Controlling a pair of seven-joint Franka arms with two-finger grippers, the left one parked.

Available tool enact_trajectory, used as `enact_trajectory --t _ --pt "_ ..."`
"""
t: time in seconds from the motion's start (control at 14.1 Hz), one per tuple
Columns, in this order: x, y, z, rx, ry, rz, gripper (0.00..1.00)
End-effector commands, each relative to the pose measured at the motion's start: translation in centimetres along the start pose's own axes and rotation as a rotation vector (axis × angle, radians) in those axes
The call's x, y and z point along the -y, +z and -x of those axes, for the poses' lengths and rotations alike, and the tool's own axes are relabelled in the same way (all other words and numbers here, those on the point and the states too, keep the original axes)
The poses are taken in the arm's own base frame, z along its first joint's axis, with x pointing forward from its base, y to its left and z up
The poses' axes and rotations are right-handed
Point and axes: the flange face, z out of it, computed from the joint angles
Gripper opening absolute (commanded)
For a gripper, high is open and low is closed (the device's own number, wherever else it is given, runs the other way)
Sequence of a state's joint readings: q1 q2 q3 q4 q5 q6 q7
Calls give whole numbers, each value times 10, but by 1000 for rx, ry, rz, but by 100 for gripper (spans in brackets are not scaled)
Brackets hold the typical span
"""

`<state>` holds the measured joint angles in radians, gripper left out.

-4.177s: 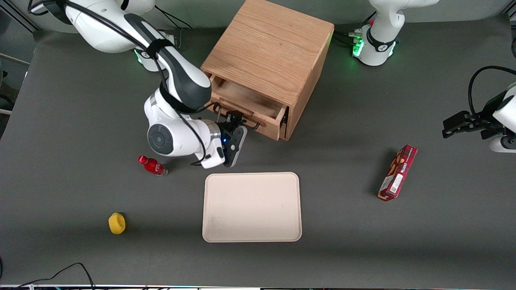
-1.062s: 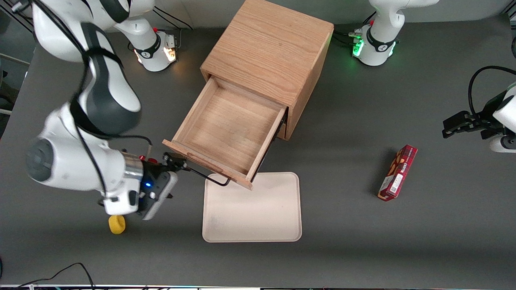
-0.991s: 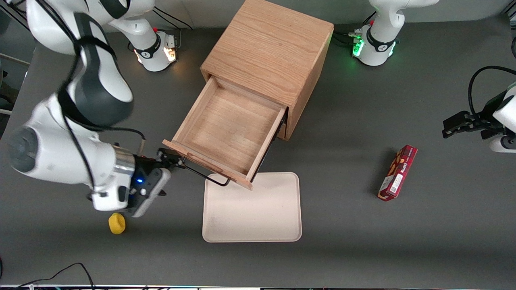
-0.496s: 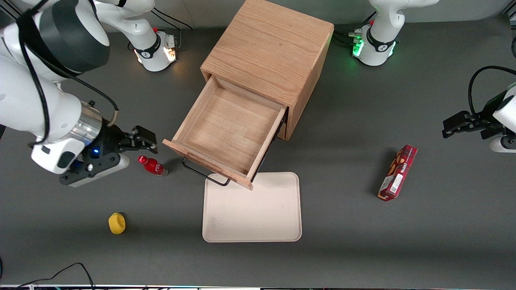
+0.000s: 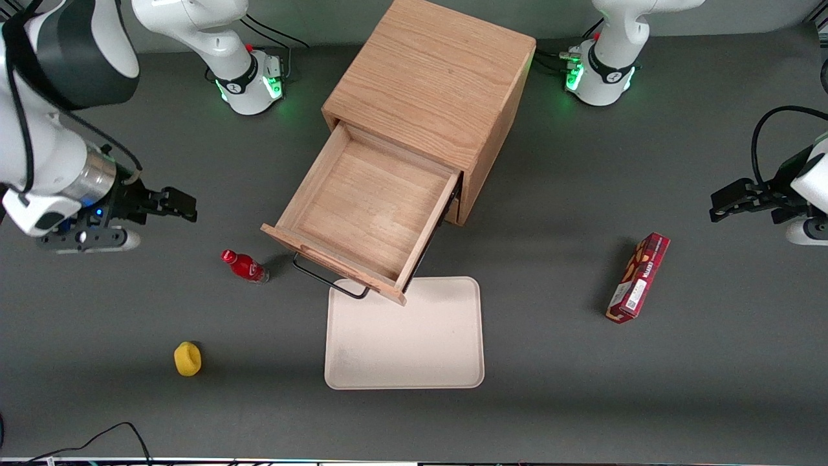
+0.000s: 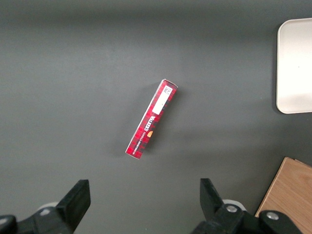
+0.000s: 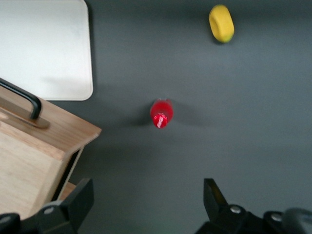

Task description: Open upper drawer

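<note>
Since the frames of a second ago, gripper (image 5: 184, 206), already off the black bar handle (image 5: 326, 283), has pulled further away toward the working arm's end of the table; upper drawer (image 5: 369, 213) stays pulled far out, unchanged over that second, though four seconds back it was only a crack open

Step in hand: judged as retreat after the pull. Drawer box stands well out of the wooden cabinet (image 5: 430, 84), bare wooden floor showing, nothing in it. Task looks essentially done. Next move, if any, calls only for clearing the arm up and away without brushing anything; no further pull seems needed

Gripper fingers stand apart, holding nothing; in the right wrist view both fingers (image 7: 78, 200) are spread wide above bare table

Near to far from the front camera:
- yellow oval object (image 5: 187, 358), alone, well apart from the rest
- beige tray (image 5: 404, 349), flat and bare; its edge toward the cabinet lies under the drawer's front corner and handle
- red box (image 5: 638, 277), lying toward the parked arm's end
- small red bottle (image 5: 244, 265), upright, just beside the drawer front, between it and the gripper
- drawer, then cabinet

In the way: the bottle is the one thing close to a return path to the handle; a low sweep could tip it. Lower drawer is not discernible beneath the open one
</note>
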<state>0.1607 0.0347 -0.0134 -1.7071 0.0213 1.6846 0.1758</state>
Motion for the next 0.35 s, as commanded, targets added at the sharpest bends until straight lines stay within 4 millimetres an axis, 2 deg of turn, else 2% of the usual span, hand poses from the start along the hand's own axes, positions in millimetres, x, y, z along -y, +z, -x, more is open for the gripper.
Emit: enact_trajectory --t 0.0,0.28 --pt "-33 5 32 -25 101 3 100" --pt "-34 -10 30 -24 90 16 100"
